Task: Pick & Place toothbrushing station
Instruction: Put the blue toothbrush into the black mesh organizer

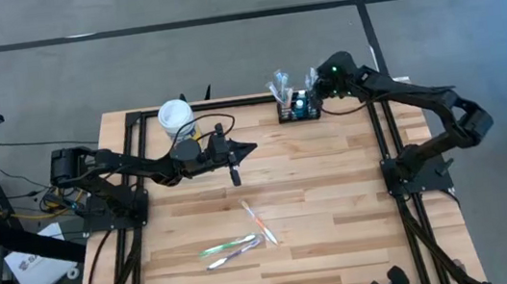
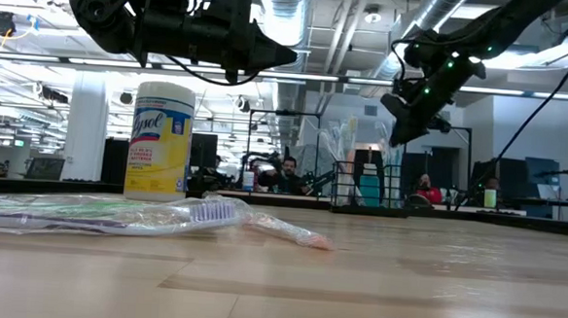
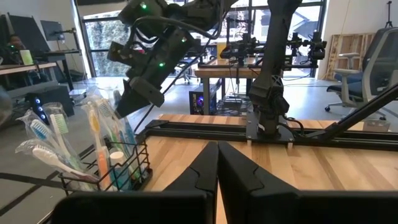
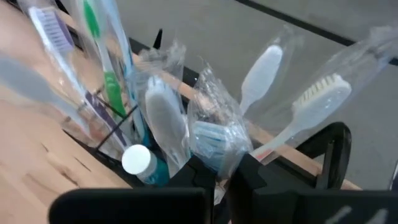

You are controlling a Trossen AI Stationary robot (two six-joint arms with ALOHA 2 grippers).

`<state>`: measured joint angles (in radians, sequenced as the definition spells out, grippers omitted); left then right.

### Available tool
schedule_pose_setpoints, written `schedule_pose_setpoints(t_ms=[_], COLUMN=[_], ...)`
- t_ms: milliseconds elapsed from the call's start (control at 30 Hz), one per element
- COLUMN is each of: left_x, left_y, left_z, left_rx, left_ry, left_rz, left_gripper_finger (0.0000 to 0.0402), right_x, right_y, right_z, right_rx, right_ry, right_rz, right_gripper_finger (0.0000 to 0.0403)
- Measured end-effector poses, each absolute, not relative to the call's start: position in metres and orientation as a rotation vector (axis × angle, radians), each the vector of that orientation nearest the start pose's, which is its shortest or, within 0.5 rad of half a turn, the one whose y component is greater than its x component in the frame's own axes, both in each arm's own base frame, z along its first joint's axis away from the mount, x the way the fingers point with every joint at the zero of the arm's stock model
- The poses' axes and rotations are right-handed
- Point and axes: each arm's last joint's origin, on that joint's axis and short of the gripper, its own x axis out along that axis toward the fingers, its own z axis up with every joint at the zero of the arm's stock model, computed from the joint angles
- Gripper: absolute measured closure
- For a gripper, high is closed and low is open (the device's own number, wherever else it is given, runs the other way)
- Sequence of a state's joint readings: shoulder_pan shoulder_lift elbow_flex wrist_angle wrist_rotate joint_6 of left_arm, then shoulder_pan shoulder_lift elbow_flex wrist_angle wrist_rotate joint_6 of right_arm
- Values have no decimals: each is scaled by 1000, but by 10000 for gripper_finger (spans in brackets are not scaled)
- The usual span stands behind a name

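This is a robotics lab or open-plan workshop. A light wooden worktop (image 1: 319, 202) stands on a grey concrete floor (image 1: 223, 49) with dark seam lines, and black metal frames (image 1: 385, 145) bolted along its sides carry the arms. Across the worktop, the room shows exposed ceiling ducts (image 2: 438, 11), strip lights, rows of further benches with equipment, and seated people (image 2: 288, 174) at work. Large windows (image 3: 99, 37), an office chair (image 3: 367, 74) and cables trailing beside the worktop add to it.

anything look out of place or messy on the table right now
Three plastic-wrapped toothbrushes lie loose and scattered on the front of the wooden table, far from the small black wire-mesh caddy at the back edge, where the other wrapped brushes stand upright. Nothing looks spilled or broken.
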<state>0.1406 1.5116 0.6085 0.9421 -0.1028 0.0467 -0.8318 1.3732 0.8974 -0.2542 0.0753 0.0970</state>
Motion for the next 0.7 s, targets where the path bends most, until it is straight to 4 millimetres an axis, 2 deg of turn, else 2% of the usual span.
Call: schedule_pose_setpoints(t_ms=[333, 700], left_x=[296, 296], left_y=[45, 45], left_z=[216, 215], left_rx=[47, 47], left_ry=[-33, -29], left_rz=[244, 244], left_gripper_finger=[401, 401], right_x=[192, 190], right_y=[-211, -209], right_z=[241, 244], right_rx=[340, 317], right_ry=[661, 665], right_rz=[-888, -882], right_gripper_finger=[341, 336])
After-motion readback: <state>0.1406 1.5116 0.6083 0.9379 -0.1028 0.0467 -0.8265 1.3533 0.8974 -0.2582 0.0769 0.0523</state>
